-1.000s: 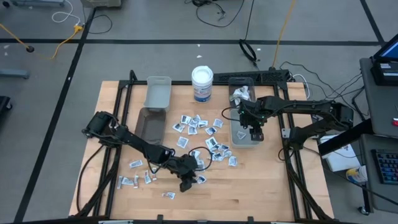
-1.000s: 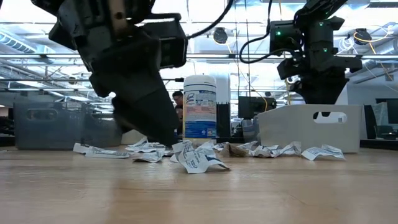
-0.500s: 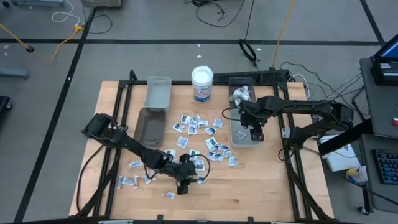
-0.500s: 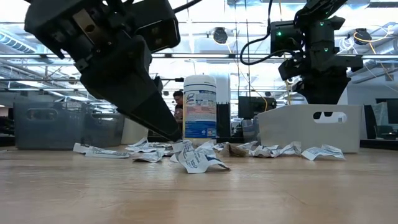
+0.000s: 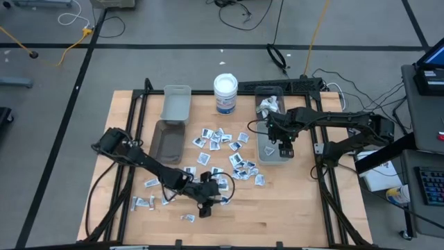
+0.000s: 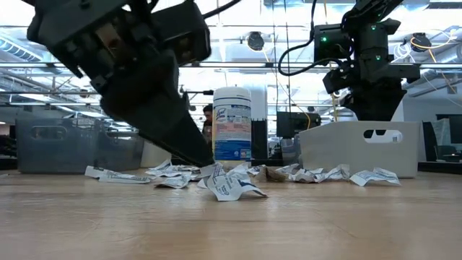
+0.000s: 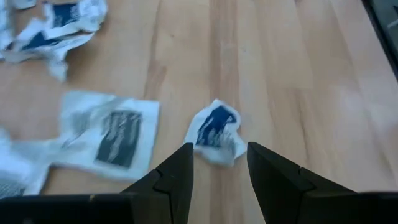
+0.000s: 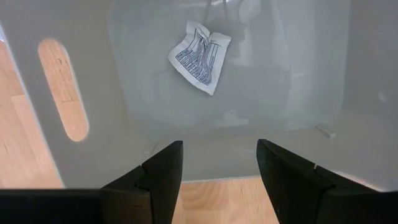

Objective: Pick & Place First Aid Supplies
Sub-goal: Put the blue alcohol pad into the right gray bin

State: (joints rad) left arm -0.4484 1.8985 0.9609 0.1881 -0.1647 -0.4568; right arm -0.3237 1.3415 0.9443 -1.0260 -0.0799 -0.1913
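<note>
High view: left end effector (image 5: 203, 206) low over the pale wooden surface (image 5: 291, 201), beside scattered small white printed packets (image 5: 220, 139); right end effector (image 5: 286, 147) above the clear rectangular plastic bin (image 5: 264, 154).
Left wrist view: fingers (image 7: 176, 174) apart, crumpled white-and-blue packet (image 7: 216, 131) lying between them, unheld.
Right wrist view: fingers (image 8: 163, 171) apart, empty; one white printed packet (image 8: 199, 56) lies inside the bin.

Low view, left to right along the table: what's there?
Dark grey bin → left gripper → white tub with blue label → crumpled packets → pale bin with handle slot, right gripper above it.
</note>
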